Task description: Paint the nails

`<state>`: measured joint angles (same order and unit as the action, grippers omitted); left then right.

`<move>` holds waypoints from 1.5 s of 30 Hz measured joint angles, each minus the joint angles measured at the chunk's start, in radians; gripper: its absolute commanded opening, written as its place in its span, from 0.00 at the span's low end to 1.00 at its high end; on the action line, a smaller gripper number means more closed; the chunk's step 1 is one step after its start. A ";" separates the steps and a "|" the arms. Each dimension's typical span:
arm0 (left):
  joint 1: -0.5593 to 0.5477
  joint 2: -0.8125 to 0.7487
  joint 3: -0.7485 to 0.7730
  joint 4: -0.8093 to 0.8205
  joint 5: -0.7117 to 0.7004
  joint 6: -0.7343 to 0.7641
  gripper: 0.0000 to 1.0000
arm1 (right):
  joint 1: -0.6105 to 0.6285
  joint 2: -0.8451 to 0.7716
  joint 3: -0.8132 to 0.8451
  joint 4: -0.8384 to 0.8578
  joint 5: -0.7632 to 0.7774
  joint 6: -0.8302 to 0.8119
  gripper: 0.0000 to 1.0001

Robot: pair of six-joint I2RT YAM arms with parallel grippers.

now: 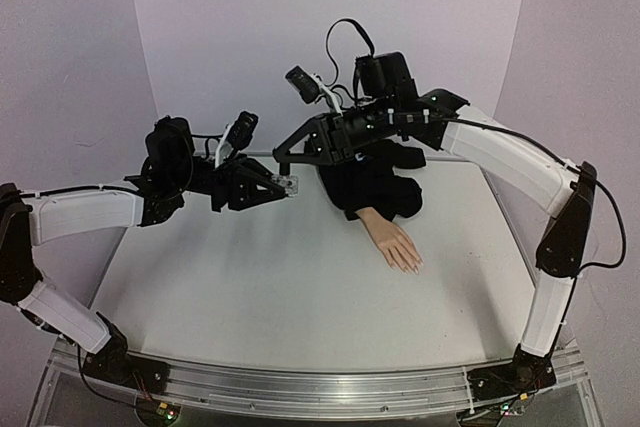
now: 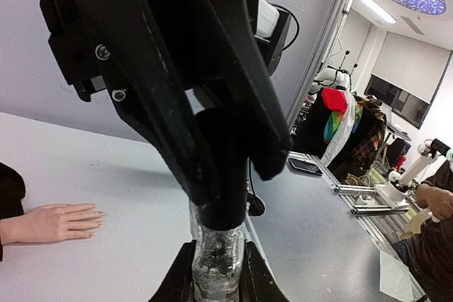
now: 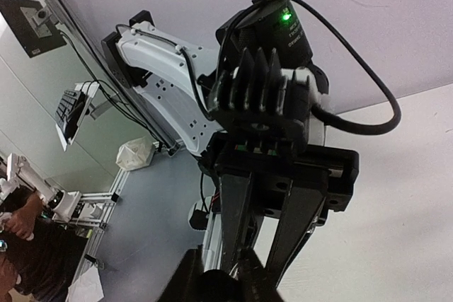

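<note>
Left gripper fingers, nearest the lens, pinch the body of a small clear bottle held above the table, while the right gripper is pressed together on its dark cap. To the right of both and well apart from the bottle, the mannequin hand lies palm down on the table, with its black sleeve behind it and the nails pointing toward the near right edge.
</note>
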<state>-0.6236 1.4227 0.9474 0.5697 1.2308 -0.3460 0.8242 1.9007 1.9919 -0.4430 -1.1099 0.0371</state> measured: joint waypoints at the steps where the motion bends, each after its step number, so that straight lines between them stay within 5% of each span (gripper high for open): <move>1: -0.002 0.000 0.001 -0.001 -0.003 -0.011 0.00 | -0.001 0.000 0.000 0.002 0.001 -0.007 0.00; 8: -0.003 0.000 0.020 -0.135 -0.194 0.025 0.00 | -0.018 -0.053 -0.137 0.134 0.167 0.007 0.00; 12: -0.014 0.011 0.077 -0.305 -0.496 0.094 0.00 | 0.011 -0.094 -0.253 0.267 0.565 0.094 0.00; 19: -0.062 0.097 0.177 -0.414 -0.907 0.250 0.00 | 0.165 0.048 -0.094 0.211 1.366 0.298 0.00; 20: -0.065 0.106 0.177 -0.413 -0.927 0.262 0.00 | 0.173 0.066 -0.075 0.195 1.414 0.310 0.02; 23: -0.076 0.121 0.177 -0.413 -0.948 0.284 0.00 | 0.188 0.084 -0.052 0.149 1.485 0.318 0.34; 27: -0.061 0.119 0.176 -0.382 -0.978 0.285 0.00 | 0.207 0.060 -0.043 0.059 1.448 0.271 0.70; 30: -0.032 0.112 0.175 -0.390 -0.964 0.281 0.00 | 0.212 0.001 -0.066 0.009 1.345 0.230 0.80; 36: -0.028 0.044 0.135 -0.416 -0.691 0.295 0.00 | 0.087 -0.182 -0.139 -0.024 0.922 0.091 0.76; 45: -0.035 -0.016 0.079 -0.276 -0.171 0.209 0.00 | 0.004 -0.190 -0.139 -0.030 0.310 -0.074 0.46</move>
<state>-0.6586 1.4067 1.0265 0.2941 1.0598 -0.1370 0.8278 1.7110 1.8530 -0.4732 -0.8001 -0.0369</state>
